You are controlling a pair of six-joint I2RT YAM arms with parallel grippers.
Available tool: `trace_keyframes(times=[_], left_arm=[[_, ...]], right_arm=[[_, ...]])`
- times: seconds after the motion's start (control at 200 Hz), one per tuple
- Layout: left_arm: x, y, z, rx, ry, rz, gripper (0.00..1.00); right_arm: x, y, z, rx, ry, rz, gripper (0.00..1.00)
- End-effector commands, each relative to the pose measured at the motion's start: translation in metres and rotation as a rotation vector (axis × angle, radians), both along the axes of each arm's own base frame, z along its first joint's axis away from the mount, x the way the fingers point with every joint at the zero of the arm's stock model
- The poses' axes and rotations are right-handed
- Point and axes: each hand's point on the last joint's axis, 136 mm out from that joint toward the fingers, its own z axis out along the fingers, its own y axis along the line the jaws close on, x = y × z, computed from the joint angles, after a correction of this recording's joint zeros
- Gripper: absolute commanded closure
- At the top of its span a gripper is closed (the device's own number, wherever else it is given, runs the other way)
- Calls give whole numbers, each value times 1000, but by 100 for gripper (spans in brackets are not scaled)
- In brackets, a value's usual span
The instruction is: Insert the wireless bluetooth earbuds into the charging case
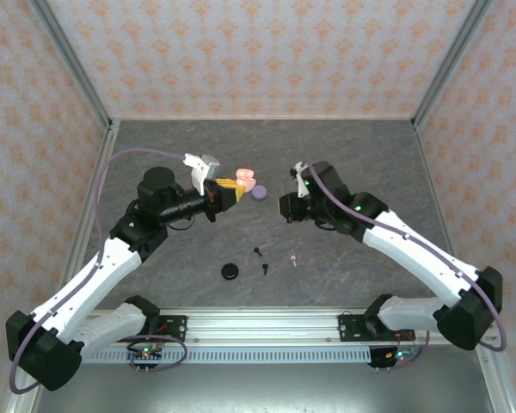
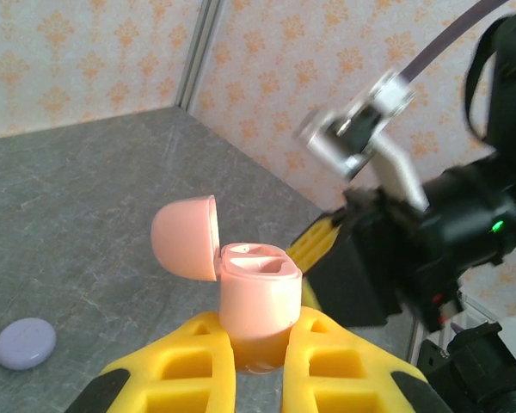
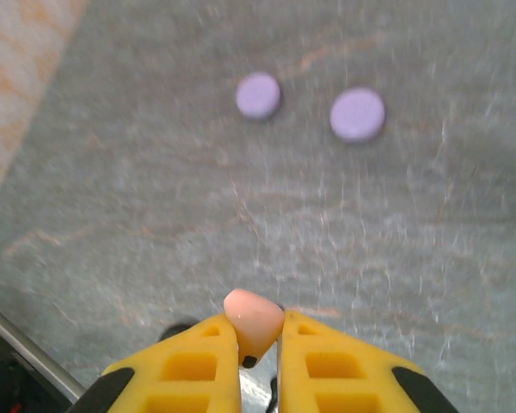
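- Grey, stone-patterned worktop (image 1: 353, 155) lies under both arms, closed in on three sides by pale walls with an orange motif.
- Left tool (image 2: 258, 344) is clamped on the pink charging case (image 2: 256, 297). Its yellow fingers (image 2: 176, 370) pinch the lower body from both sides, and the case stands upright between them.
- Pink lid (image 2: 185, 237) is swung open on its hinge and hangs to the left of the case as the left tool sees it. The top of the case is bared, but I cannot tell whether either socket is filled.
- Right tool (image 3: 260, 331) is drawn narrow around a pink earbud (image 3: 254, 314). The rounded head pokes out just past the fingertips.
- Seen from above, the two tools face each other, with the open case between them on the left tool's side and a gap to the right tool.
- Two lilac round pieces (image 3: 258, 95) (image 3: 357, 114) lie well ahead of the right tool, flat on the worktop, side by side but apart.
- A lilac round case (image 2: 24, 342) lies low and to the left of the left tool. From above it sits just beside the held case.
- Behind both tools, toward the arm bases, lie a black round case (image 1: 230, 271), two black earbuds (image 1: 257, 252) (image 1: 265, 268) and a second pink earbud (image 1: 292, 258), each apart from the others.
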Motion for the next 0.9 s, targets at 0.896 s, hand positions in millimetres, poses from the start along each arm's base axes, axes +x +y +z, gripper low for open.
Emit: trace_keyframes(times=[0.896], left_arm=[[-7,-34,0,-35,5,-147,94]], right_arm=[[0,57,104,264,-228,305,86]])
